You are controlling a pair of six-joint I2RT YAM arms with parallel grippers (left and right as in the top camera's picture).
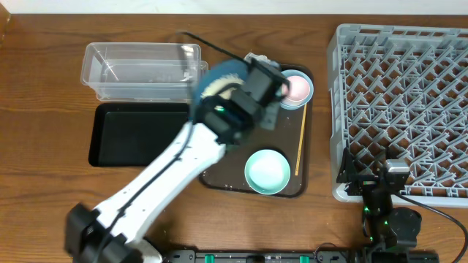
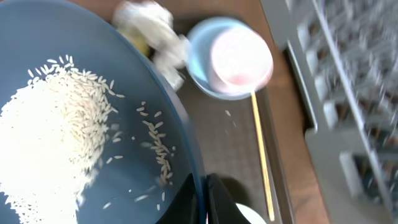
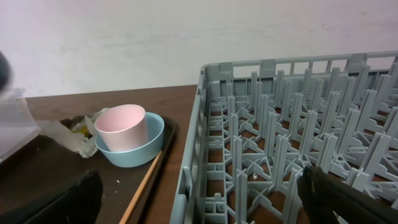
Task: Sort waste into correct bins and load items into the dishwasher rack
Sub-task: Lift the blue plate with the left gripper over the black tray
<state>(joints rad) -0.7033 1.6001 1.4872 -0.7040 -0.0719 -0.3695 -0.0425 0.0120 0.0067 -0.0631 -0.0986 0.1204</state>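
You see plate [image 2: 143,68] dark blue, rice [image 2: 50,140] white, cup [image 2: 241,55] pink, bowl [image 2: 199,57] pale blue, rack [image 3: 280,143] grey lattice.

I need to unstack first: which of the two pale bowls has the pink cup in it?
The farther, bluer bowl holds the pink cup; the nearer mint bowl sits empty.

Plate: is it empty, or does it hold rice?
Not empty: the left wrist view shows a white heap of rice lying on the blue plate.
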